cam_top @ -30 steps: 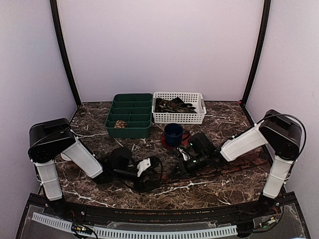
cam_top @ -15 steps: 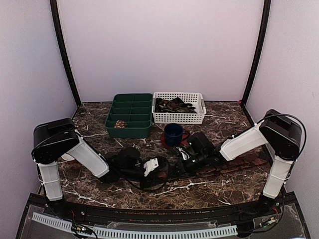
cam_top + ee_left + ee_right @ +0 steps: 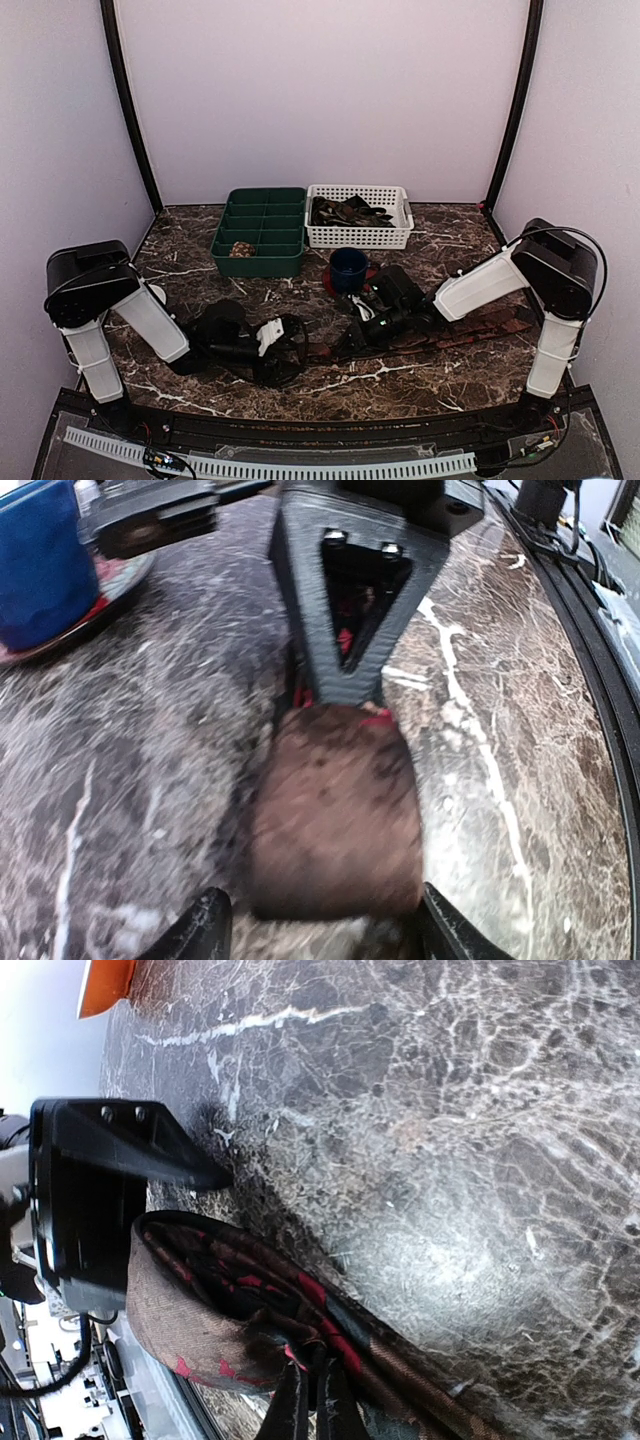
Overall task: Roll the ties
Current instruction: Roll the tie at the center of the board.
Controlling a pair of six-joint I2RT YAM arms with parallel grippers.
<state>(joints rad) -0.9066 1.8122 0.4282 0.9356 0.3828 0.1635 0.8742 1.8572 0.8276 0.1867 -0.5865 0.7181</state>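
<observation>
Both arms are down low near the middle of the surface (image 3: pixel 450 235), wrists facing each other. The tie (image 3: pixel 480 332) lies flat along the near right part, running from close to the right edge in toward the centre. Its inner end is doubled over into a fat brown loop with red flecks. The right end effector (image 3: pixel 310 1405) is clamped tight on the fabric just behind that loop, fingers pinched together with the cloth between them. The left end effector (image 3: pixel 322 932) faces it, jaws parted, one fingertip on either side of the looped end. It's straddling the loop, not squeezing it.

Just beyond the two of them a blue mug (image 3: pixel 347 267) stands on a red coaster (image 3: pixel 115 585). Along the far edge, left of centre, there's a green tray (image 3: pixel 262 262) with a rolled tie (image 3: pixel 240 249) in its near left compartment. Right beside the tray, a white basket (image 3: pixel 358 240) holds a heap of loose ties (image 3: pixel 348 211).
</observation>
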